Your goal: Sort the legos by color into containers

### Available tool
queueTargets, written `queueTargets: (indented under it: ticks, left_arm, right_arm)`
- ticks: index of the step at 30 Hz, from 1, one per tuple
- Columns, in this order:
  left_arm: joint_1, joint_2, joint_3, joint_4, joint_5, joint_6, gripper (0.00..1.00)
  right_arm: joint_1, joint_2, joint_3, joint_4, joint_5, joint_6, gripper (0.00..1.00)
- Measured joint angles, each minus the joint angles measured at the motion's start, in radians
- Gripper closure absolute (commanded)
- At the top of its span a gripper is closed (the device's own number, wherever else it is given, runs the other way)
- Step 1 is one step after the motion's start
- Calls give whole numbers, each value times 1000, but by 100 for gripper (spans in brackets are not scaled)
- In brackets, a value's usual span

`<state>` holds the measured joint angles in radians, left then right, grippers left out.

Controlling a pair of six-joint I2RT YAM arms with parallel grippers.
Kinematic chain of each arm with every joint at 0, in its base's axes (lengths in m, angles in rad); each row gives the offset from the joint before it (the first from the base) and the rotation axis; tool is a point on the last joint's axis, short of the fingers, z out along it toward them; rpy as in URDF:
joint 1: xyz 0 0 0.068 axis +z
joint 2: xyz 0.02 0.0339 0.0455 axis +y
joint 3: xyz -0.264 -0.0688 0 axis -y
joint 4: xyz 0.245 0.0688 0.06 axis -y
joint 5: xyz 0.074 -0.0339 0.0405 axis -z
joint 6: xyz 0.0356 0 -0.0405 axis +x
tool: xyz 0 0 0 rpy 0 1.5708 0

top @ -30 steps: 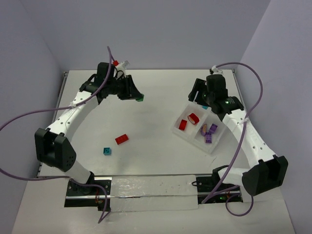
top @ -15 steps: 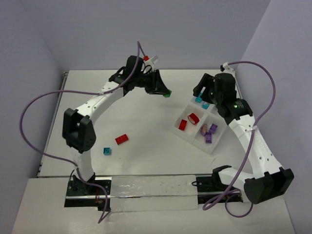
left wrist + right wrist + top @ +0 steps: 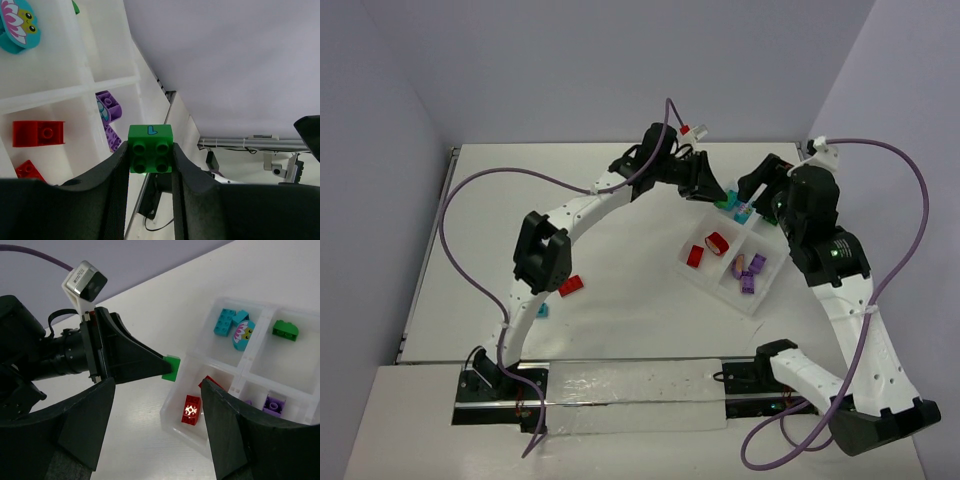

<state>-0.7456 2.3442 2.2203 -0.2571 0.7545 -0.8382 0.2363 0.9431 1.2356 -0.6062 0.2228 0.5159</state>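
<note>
My left gripper (image 3: 714, 194) is shut on a green brick (image 3: 723, 203) and holds it over the far left edge of the white tray (image 3: 713, 286). The left wrist view shows the brick (image 3: 150, 148) pinched between both fingers. My right gripper (image 3: 758, 190) is open and empty above the tray's far side. In the right wrist view, the tray (image 3: 235, 304) holds teal bricks (image 3: 227, 322), a green brick (image 3: 285, 330), red bricks (image 3: 191, 409) and purple bricks (image 3: 273, 405), each colour in its own compartment. A red brick (image 3: 570, 285) and a teal brick (image 3: 541, 311) lie on the table at the left.
The left arm arches across the far half of the table to the tray. Purple cables loop above both arms. A wall stands close behind the tray, and the table's right edge (image 3: 820, 215) runs just beyond it.
My left arm has swung right from the far left of the table to the tray, carrying the green brick. My right gripper has risen and moved slightly to the right, still above the tray's far side.
</note>
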Motion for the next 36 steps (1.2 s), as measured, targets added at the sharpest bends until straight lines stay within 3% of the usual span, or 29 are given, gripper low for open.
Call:
queueTargets:
  ticks: [3,7,12,16,24,27,30,32,36]
  left_arm:
    - [5,-1,-19,3,8,-6,100]
    - [42,-117,-207,-58,-56,70,100]
    - [122,-375,-526,-225,-351,197,100]
    - [147,-507,-680,-318,-634,243,100]
    - [128,-443,-845,-326,-926,245,99]
    - [126,-389,-846,-316,-979,238,83]
    - [124,-368,-841,-311,-1001,228,52]
    - [122,-362,-831,-308,-1009,222,25]
    - [119,-360,-818,-308,-1008,219,13]
  right_arm:
    - [-2,-7,-2,-17,-7,-10,24]
    - [-2,37,-1,-31,-72,-35,24]
    - [10,155,-1,-31,-161,-48,24]
    - [54,235,0,-24,-187,-50,24]
    - [146,321,4,-11,-212,-49,24]
    - [150,316,4,-8,-210,-46,23]
    - [152,310,-1,-7,-205,-43,23]
    - [152,308,-6,-7,-201,-41,23]
    - [152,308,-14,-7,-201,-38,23]
